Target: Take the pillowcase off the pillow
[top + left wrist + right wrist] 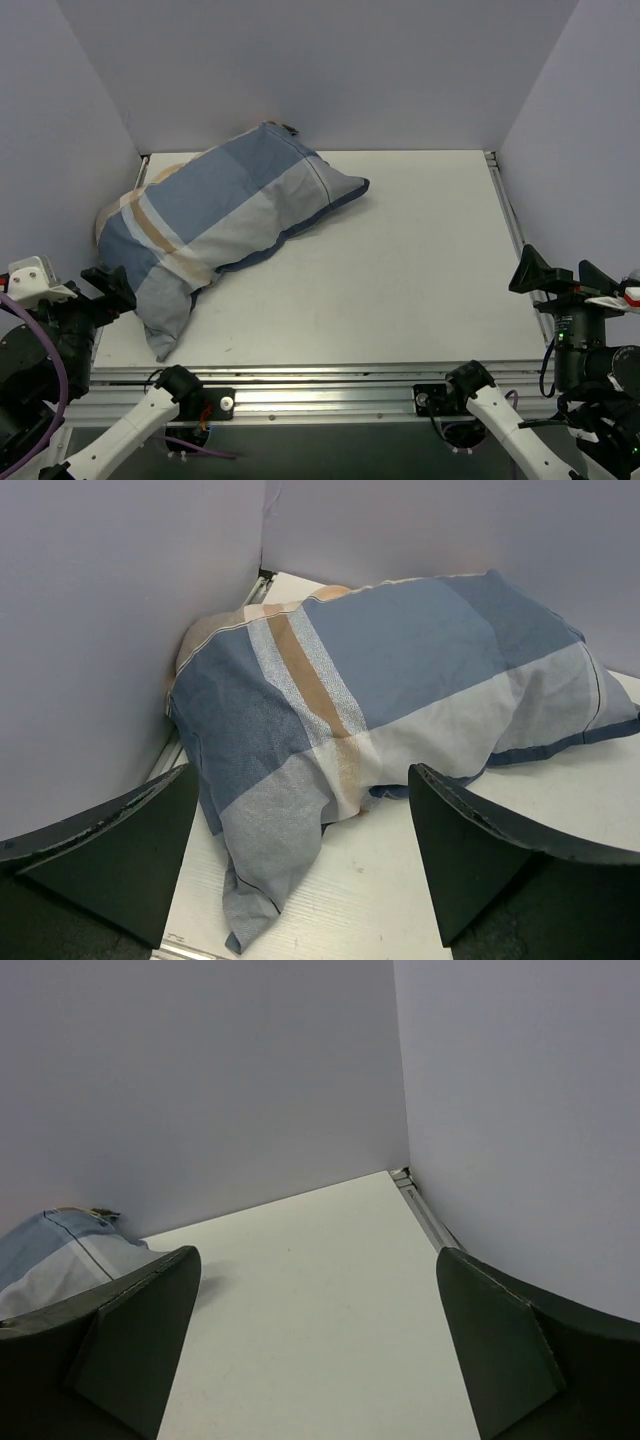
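Top view: 1 pillowcase (225, 225), soft woven cloth, mid-blue and pale grey-blue blocks with tan stripes, lies at approx 10 o'clock on white table (420, 260), long axis running 7 to 1 o'clock, far-L end close against L wall (60, 120). Case plump and rounded, corners pointed. Pillow inside, not visible. L wrist view adds cloth weave, dark seam line along pale border, and limp, flattened corner drooping to 6 o'clock. R wrist view shows only a pale-blue corner of case at 8 o'clock, else bare tabletop and wall corner. 2 arms, 2 claws, 2 dark wedge-shaped fingers each. L gripper (108, 285) at 8 o'clock, jaws spread wide, holding nil, near case, contact not discernible. R gripper (565, 275) at 4 o'clock, jaws fully apart, holding nil, well clear of case.
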Action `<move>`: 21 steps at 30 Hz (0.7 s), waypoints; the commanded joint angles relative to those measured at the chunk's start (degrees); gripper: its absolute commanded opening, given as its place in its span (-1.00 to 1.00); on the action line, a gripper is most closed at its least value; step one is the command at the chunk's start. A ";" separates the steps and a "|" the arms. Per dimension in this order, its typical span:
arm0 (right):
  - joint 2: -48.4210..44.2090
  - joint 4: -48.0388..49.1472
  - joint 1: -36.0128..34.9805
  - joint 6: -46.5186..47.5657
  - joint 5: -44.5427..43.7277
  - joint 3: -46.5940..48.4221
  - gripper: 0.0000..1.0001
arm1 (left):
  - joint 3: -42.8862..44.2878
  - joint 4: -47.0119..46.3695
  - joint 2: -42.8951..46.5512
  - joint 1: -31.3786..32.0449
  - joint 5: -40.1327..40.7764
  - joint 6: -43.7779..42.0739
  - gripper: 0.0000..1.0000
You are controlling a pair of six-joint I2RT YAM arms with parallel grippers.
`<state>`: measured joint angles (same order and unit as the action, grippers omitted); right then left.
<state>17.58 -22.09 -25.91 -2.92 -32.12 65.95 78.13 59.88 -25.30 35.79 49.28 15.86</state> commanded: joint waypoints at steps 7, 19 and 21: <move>1.83 3.02 0.07 -2.97 3.46 -1.88 1.00 | -2.80 -2.13 -4.92 -0.20 -6.01 -0.56 0.88; 13.08 6.08 0.07 -10.61 20.75 -7.58 1.00 | -3.95 -13.99 -32.84 -0.72 -15.70 -8.02 0.88; 13.88 7.23 0.07 -11.40 23.75 -8.91 1.00 | -2.38 -16.88 -37.52 -3.17 -17.36 -11.18 0.88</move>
<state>30.17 -19.25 -25.91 -11.64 -15.38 58.43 74.37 50.76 -57.63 34.89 34.96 10.83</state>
